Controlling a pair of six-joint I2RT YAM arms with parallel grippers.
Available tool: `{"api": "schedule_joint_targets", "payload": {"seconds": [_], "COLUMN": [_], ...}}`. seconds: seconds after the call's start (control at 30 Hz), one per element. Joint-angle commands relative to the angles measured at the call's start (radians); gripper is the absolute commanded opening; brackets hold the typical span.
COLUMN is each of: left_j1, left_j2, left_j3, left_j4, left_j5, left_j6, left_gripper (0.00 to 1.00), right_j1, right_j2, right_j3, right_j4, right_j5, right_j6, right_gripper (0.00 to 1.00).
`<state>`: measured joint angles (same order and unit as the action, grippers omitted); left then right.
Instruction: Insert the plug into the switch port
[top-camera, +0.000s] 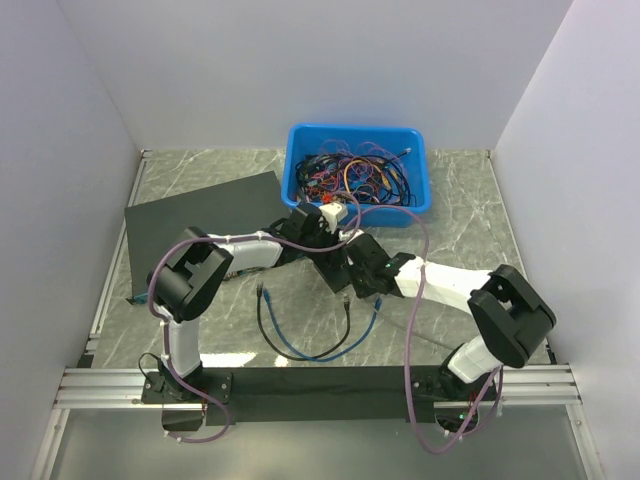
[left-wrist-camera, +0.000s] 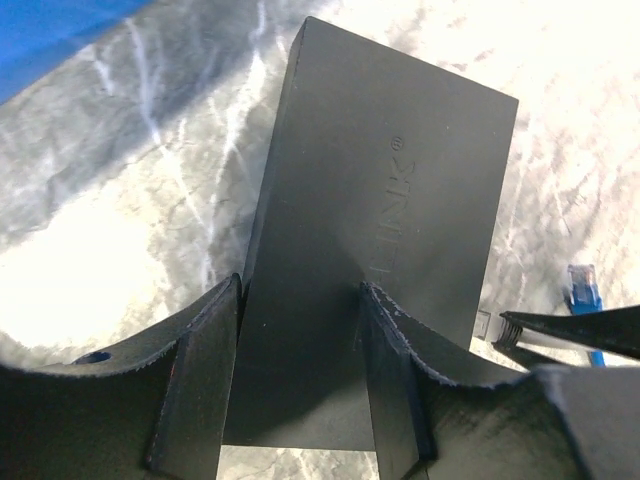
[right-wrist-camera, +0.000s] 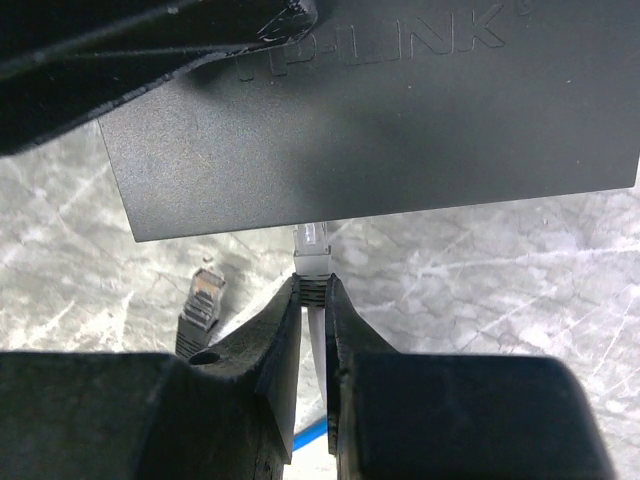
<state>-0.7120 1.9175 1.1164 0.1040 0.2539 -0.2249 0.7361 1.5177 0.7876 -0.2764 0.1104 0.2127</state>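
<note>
The switch (left-wrist-camera: 380, 200) is a small flat black box, and my left gripper (left-wrist-camera: 302, 290) is shut on its near end, one finger over its lettered face and the other at a long edge. My right gripper (right-wrist-camera: 313, 285) is shut on the ribbed boot just behind the clear plug (right-wrist-camera: 312, 245). The plug's tip meets the lower edge of the switch (right-wrist-camera: 400, 120). The switch port is hidden under that edge, so I cannot tell whether the plug is inside it. The plug's grey cable (right-wrist-camera: 312, 436) trails back below the fingers. In the top view both grippers meet at the table's middle.
A black cable's connector (right-wrist-camera: 200, 305) lies left of my right gripper's fingers. A blue-booted connector (left-wrist-camera: 583, 288) rests on the marble to the switch's right. A blue bin (top-camera: 300, 175) of tangled cables stands at the back, with a large flat black unit (top-camera: 200, 215) to its left.
</note>
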Motion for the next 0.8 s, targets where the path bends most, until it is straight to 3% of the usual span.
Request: {"api": "schedule_joint_targets", "payload": {"seconds": [0.0,0.27,0.6,0.77], "left_j1": [-0.11,-0.152,-0.175,-0.179], "left_j2": [0.038,0.058,0.075,0.095], "left_j3": [-0.03,-0.023,-0.041,-0.033], "left_j4": [-0.13,-0.171,-0.171,-0.191], "left_j5": [0.324,0.442,0.57,0.607], "left_j6": [0.002,0.052,0.053,0.058], "left_gripper": [0.53,0.52,0.51,0.5], "right_j1": [0.002,0.002,0.002,0.002], "right_j2": [-0.079,-0.033,-0.04,-0.018], "right_j3": [0.029,0.064,-0.033,-0.002], "right_j4": [0.465,0.574,0.882,0.937], "right_j5": [0.028,0.032,0.104,0.088], "right_j6": [-0.009,-0.047,-0.035,-0.049], "right_gripper": [0.0,0.0,0.0,0.0]}}
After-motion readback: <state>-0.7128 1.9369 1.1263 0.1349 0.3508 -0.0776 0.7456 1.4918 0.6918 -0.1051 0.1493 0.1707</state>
